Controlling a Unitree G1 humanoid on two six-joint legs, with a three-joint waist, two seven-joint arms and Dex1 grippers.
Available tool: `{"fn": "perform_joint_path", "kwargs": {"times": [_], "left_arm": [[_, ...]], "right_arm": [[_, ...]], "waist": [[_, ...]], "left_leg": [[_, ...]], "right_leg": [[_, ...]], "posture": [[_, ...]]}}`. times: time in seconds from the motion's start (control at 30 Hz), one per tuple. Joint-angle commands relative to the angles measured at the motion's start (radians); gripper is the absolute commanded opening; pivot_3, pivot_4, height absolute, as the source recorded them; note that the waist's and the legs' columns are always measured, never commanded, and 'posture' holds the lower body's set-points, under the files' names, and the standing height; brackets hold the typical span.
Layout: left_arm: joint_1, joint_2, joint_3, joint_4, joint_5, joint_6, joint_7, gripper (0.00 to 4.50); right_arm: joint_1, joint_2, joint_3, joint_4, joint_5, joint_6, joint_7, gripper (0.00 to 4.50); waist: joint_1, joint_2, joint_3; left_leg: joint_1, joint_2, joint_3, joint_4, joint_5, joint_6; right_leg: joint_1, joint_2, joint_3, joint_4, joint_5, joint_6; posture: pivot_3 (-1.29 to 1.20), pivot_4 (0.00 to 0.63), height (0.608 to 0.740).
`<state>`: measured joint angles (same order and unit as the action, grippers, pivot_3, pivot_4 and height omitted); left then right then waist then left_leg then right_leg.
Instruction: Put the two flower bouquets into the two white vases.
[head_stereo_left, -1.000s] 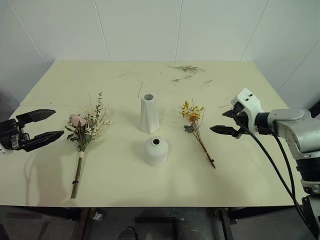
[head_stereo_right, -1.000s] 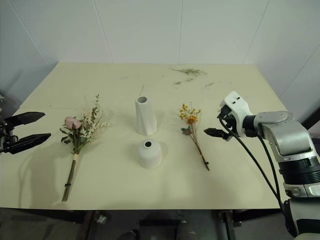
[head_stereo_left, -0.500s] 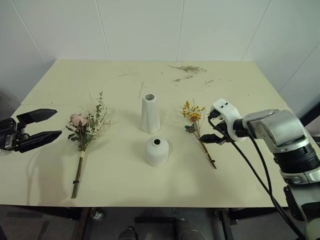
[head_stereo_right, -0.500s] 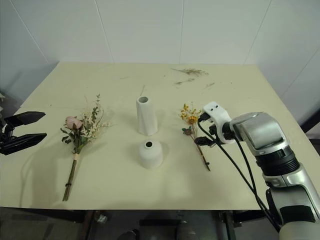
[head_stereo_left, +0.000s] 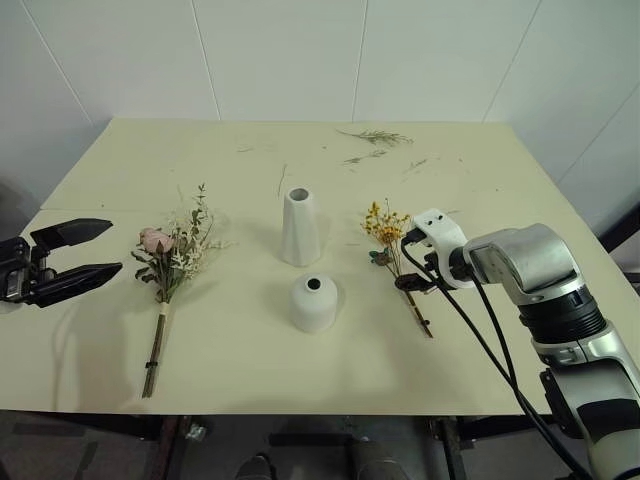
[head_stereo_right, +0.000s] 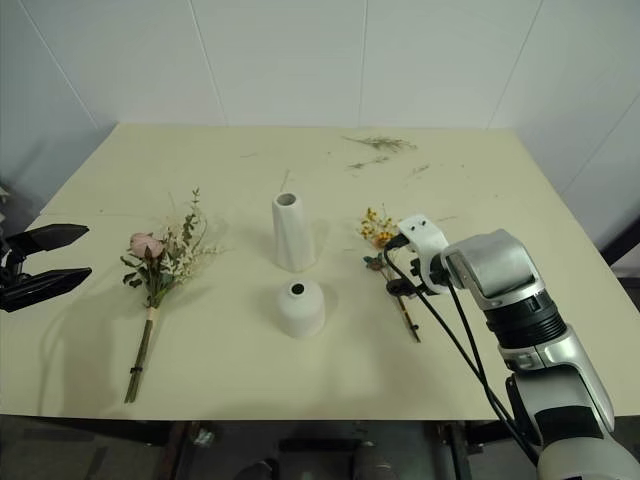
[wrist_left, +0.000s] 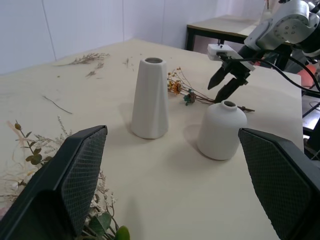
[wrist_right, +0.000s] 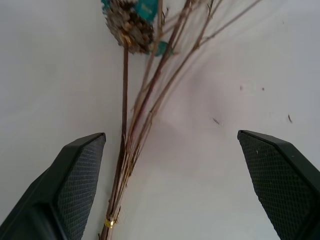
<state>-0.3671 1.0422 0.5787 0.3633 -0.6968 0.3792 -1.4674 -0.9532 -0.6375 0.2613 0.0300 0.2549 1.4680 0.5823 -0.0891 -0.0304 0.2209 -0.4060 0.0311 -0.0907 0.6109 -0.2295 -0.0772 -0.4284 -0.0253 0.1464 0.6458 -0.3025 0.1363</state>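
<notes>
The yellow-orange bouquet (head_stereo_left: 388, 232) lies right of centre, its thin brown stems (wrist_right: 134, 125) running toward the table's front. My right gripper (head_stereo_left: 408, 282) hangs open just above those stems, tilted downward; they lie between its fingers (wrist_right: 75, 185), untouched. The pink rose bouquet (head_stereo_left: 168, 256) lies on the left with its bound stem toward the front. My left gripper (head_stereo_left: 112, 247) is open, level, left of the roses and apart from them. The tall faceted white vase (head_stereo_left: 300, 228) stands mid-table, and the short round white vase (head_stereo_left: 313, 302) stands just in front of it.
Loose dried sprigs (head_stereo_left: 372, 137) are scattered near the back of the cream table (head_stereo_left: 250, 370). Bare tabletop lies between the vases and each bouquet. In the left wrist view another table (wrist_left: 227, 23) stands beyond this one.
My right gripper has swung left and down from beside the yellow-orange bouquet to over its stems, tipping its fingers downward. The left gripper has stayed where it was.
</notes>
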Motion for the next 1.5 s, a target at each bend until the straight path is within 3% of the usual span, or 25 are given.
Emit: {"fn": "perform_joint_path", "kwargs": {"times": [0.03,0.23,0.27,0.37,0.7,0.9,1.17,1.5], "left_arm": [[0.007,0.028,0.035,-0.041,-0.018,0.008,0.004,4.49],[0.018,0.023,0.044,-0.058,-0.021,0.016,0.012,4.49],[0.019,0.022,0.046,-0.06,-0.021,0.017,0.013,4.5],[0.023,0.02,0.05,-0.065,-0.025,0.018,0.016,4.5],[0.038,0.024,0.066,-0.073,-0.028,0.03,0.014,4.5],[0.007,0.047,0.043,-0.023,-0.02,0.032,-0.024,4.5],[-0.122,0.069,-0.058,0.066,-0.006,0.015,-0.107,4.5],[-0.21,0.053,-0.21,0.079,-0.088,-0.012,-0.147,4.5]], "right_arm": [[-0.011,0.017,-0.007,-0.008,0.004,0.006,-0.017,4.5],[0.002,0.041,-0.009,-0.002,0.01,0.007,-0.018,4.5],[0.003,0.044,-0.009,0.001,0.008,0.006,-0.02,4.31],[0.008,0.044,0.0,-0.002,0.008,0.006,-0.017,3.57],[0.017,0.089,-0.07,-0.009,0.001,-0.064,-0.049,0.13],[0.023,0.144,-0.184,-0.017,-0.008,-0.166,-0.117,0.06],[0.007,0.265,-0.381,-0.053,0.009,-0.445,-0.236,0.06],[0.098,0.369,-0.404,-0.234,0.118,-0.767,-0.152,0.06]], "waist": [[0.0,0.0,0.0],[0.0,0.0,0.0],[0.0,0.0,0.0],[0.0,0.0,0.0],[-0.002,0.0,0.0],[-0.002,0.0,0.0],[-0.004,0.0,0.0],[-0.016,-0.001,0.0]], "left_leg": [[0.0,0.0,0.0,0.0,0.0,0.0],[0.0,0.0,0.0,0.0,0.0,0.0],[0.0,0.0,0.0,0.0,0.0,0.0],[0.0,0.0,0.0,0.0,0.0,0.0],[0.0,0.0,0.0,0.0,0.0,0.0],[0.0,0.0,0.0,-0.001,0.0,0.0],[0.0,0.0,0.0,-0.001,0.0,0.0],[0.0,0.0,-0.001,-0.005,0.0,0.0]], "right_leg": [[0.0,0.0,0.0,0.0,0.0,0.0],[0.0,0.0,0.0,0.0,0.0,0.0],[0.0,0.0,0.0,-0.001,0.0,0.0],[0.0,0.0,0.0,0.0,0.0,0.0],[0.0,0.0,0.0,0.0,0.0,0.0],[0.0,0.0,0.0,-0.001,0.0,0.0],[0.0,0.0,0.0,-0.001,0.0,0.0],[0.0,0.0,-0.001,-0.001,0.0,0.0]], "posture": [[0.0,0.15,0.74],[0.0,0.15,0.74],[0.0,0.15,0.74],[0.0,0.15,0.74],[0.0,0.15,0.74],[0.0,0.15,0.74],[0.0,0.15,0.74],[0.0,0.15,0.74]]}}
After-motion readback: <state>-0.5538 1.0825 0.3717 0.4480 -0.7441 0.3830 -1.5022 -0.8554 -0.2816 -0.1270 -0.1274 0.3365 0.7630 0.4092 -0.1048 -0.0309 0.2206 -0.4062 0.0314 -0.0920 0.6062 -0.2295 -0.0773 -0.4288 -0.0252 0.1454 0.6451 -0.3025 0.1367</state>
